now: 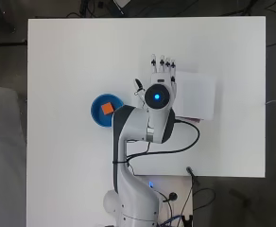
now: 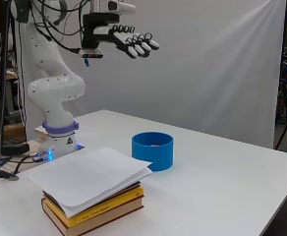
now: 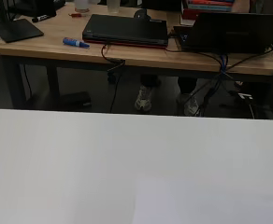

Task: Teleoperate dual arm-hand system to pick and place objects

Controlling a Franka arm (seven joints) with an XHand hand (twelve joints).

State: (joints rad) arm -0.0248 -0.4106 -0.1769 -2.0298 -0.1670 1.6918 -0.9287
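While airborne, robot hand (image 2: 133, 43) horizontal, flat.

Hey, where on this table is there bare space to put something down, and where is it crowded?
Bare: the table's far strip beyond the hand, the stretch beside the blue bowl away from the arm, and the edge strip past the paper-topped book stack. Crowded: between bowl and stack, where the arm stands. The bowl already holds an orange block.
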